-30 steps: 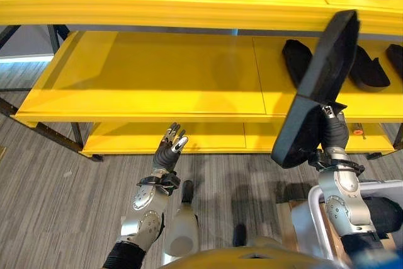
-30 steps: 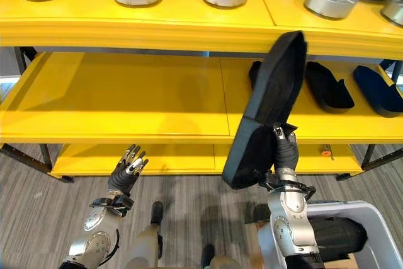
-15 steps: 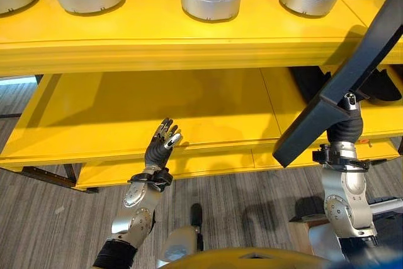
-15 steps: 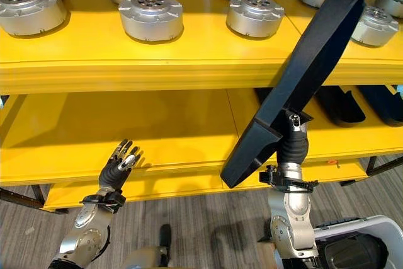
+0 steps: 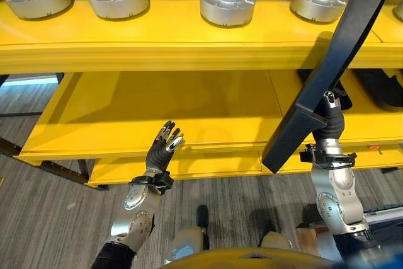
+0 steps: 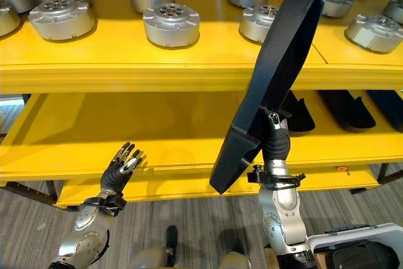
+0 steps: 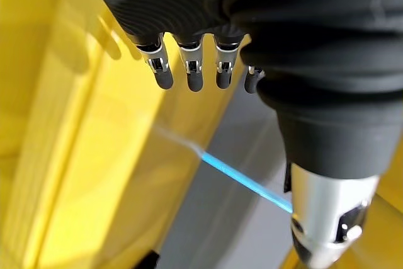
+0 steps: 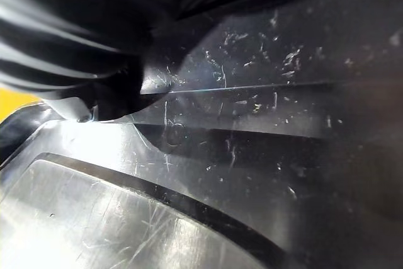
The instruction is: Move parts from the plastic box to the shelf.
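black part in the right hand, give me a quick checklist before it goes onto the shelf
1. Part held: the right hand is against the long black part, which is raised and tilted; fingers hidden behind it, but it is held: ok.
2. Free spot on the middle shelf: bare yellow surface left of the black parts already lying there: ok.
3. Clearance: the part's upper end overlaps the top shelf edge and the silver discs in view; real gap: cannot tell.
4. Left hand: open, in front of the middle shelf's edge, apart from the part: ok.
5. Part low enough to enter the middle shelf: not ok.
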You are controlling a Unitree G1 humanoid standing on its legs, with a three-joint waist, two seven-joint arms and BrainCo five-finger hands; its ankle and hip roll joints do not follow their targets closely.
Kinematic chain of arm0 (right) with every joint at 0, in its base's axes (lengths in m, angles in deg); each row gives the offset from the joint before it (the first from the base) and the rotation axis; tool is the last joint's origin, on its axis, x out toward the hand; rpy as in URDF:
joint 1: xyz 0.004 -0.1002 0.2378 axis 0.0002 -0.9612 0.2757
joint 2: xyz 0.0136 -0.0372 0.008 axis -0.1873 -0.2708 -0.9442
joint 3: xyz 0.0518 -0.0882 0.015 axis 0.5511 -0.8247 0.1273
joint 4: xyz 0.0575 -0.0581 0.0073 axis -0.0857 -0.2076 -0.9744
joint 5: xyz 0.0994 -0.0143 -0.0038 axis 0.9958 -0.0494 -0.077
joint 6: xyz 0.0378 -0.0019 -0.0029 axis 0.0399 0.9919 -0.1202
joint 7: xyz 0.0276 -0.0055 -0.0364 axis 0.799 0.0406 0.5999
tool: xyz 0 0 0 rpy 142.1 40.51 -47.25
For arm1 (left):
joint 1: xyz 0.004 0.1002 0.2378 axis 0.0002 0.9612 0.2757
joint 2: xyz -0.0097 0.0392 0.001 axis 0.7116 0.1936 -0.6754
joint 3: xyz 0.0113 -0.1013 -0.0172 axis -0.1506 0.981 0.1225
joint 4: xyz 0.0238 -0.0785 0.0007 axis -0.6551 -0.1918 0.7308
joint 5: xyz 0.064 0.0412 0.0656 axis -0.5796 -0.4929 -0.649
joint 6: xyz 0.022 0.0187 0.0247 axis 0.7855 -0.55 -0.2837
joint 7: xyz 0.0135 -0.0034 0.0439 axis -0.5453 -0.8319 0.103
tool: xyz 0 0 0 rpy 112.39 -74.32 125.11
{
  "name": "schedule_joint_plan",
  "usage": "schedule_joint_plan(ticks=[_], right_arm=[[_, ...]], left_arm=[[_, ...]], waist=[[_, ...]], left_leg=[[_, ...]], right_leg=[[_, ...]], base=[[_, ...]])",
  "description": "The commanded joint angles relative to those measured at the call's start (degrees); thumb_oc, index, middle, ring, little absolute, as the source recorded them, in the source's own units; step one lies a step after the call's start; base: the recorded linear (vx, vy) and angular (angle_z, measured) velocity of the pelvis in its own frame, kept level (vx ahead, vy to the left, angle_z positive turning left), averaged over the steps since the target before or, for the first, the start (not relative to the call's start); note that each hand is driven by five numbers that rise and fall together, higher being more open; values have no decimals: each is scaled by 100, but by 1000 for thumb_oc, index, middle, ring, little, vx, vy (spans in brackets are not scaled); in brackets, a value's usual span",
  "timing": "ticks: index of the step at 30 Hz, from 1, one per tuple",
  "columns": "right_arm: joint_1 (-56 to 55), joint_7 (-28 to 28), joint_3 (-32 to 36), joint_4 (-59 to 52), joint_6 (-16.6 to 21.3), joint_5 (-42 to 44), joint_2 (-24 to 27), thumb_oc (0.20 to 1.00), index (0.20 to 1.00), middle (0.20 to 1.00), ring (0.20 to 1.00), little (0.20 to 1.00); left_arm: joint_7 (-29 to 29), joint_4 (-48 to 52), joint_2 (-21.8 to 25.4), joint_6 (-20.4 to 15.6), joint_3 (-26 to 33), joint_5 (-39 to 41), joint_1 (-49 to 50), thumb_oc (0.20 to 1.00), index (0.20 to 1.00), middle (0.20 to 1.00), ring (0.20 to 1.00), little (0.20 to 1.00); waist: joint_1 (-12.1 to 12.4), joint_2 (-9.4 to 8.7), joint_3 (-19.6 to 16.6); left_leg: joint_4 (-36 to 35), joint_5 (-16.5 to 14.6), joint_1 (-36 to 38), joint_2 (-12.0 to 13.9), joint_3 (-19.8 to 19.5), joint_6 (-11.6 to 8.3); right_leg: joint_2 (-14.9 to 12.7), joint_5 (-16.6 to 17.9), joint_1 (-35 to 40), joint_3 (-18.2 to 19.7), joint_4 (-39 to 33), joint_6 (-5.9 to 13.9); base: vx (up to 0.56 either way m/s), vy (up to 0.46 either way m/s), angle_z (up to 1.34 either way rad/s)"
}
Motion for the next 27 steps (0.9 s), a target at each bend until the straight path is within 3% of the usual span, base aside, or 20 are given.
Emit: schedule_joint_plan(ticks=[1,6,13,21,27], right_arm=[[54,-112,7,209,-369,-21,204,200,200,200,200,200],[-157,-237,102,117,-385,-180,404,200,200,200,200,200],[-59,-360,19,112,-331,-489,604,200,200,200,200,200],[-9,-729,-218,-258,-219,-960,858,200,200,200,200,200],[357,-1049,-805,-569,-255,-1243,1038,200,200,200,200,200]], left_arm=[[232,349,48,-218,103,38,-141,1000,1000,1000,1000,1000],[369,323,-26,-140,16,60,-33,1000,1000,1000,1000,1000],[441,349,-65,-122,-70,74,-14,1000,1000,1000,1000,1000],[580,233,-64,-144,21,23,141,1000,1000,1000,1000,1000],[596,49,-61,-154,92,-17,239,1000,1000,1000,1000,1000]], waist=[[65,-178,64],[-7,-29,20],[-7,86,77],[17,170,112],[110,199,94]], left_leg=[[181,-852,691,256,-137,-234],[70,-668,667,527,-372,-451],[-53,-608,787,713,-334,-490],[-45,-623,831,719,-353,-497],[-27,-645,846,677,-414,-501]], right_leg=[[44,1056,410,-360,-478,205],[242,592,589,-795,-257,67],[361,354,483,-782,22,-2],[356,267,480,-776,170,8],[320,235,575,-836,194,12]], base=[[86,-244,78],[41,-177,38],[12,-72,7],[-1,-13,-3],[-5,8,6]])
